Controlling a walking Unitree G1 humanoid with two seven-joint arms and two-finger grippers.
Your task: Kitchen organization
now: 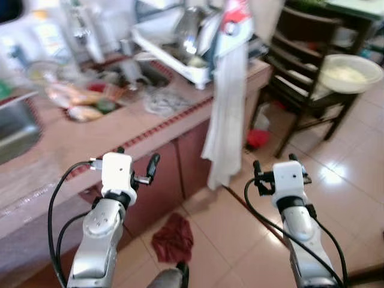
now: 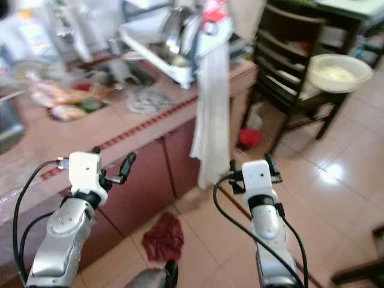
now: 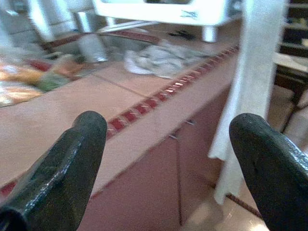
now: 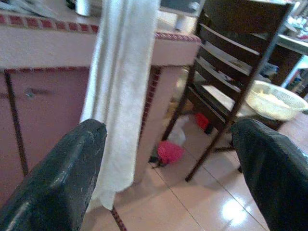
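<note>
Down low in front, both silver arms reach forward, side by side. Left gripper [image 1: 137,165] is held beside the edge of the pinkish stone counter [image 1: 138,123], its two black fingers [image 3: 72,159] spread wide with nothing between them. Right gripper [image 1: 275,166] hangs over the shiny tiled floor [image 1: 354,198], fingers wide apart too, holding nothing. A long white cloth [image 1: 227,114] hangs limp off the counter corner. A white dish rack [image 1: 180,45] with shiny metal things sits on the counter, maybe pots; the view is blurry. A crumpled dark red rag [image 1: 174,238] lies on the floor. A dark wooden chair [image 1: 303,66] holds a round pale bowl [image 1: 350,72].
</note>
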